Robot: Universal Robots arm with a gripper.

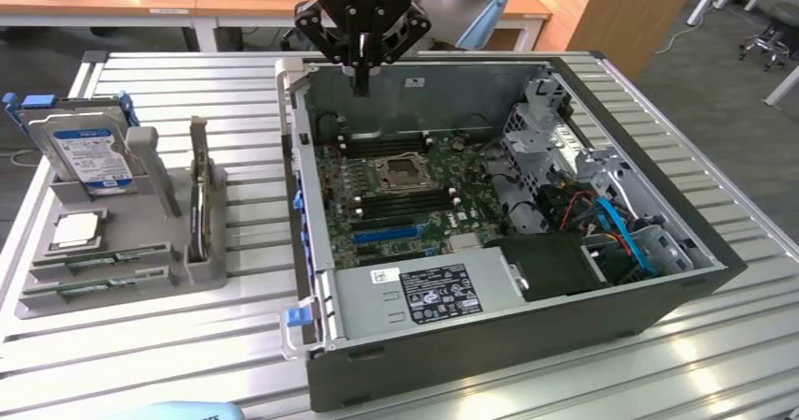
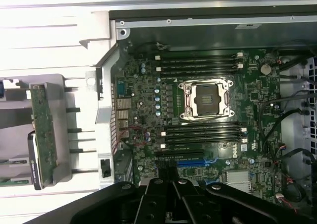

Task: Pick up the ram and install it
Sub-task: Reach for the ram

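Two ram sticks (image 1: 103,260), thin green boards with dark chips, lie in the front slots of the grey tray (image 1: 150,224) at the exterior view's left, outside the computer case. At the frame edge of the wrist view they (image 2: 9,161) appear as thin green strips. My gripper (image 1: 361,85) hangs shut and holds nothing, high over the motherboard in the open case, far from the tray. In the wrist view its black fingers (image 2: 168,199) meet over the motherboard (image 2: 143,110). Black memory slots (image 2: 198,63) run on both sides of the bare processor socket (image 2: 205,99).
The tray also holds a blue-labelled hard drive (image 1: 88,149), a square silver processor (image 1: 75,228) and an upright green card (image 1: 198,186). Inside the case (image 1: 500,345) are a power supply (image 1: 425,294), drive cage (image 1: 549,125) and cables (image 1: 612,224). Desks and stools stand behind the table.
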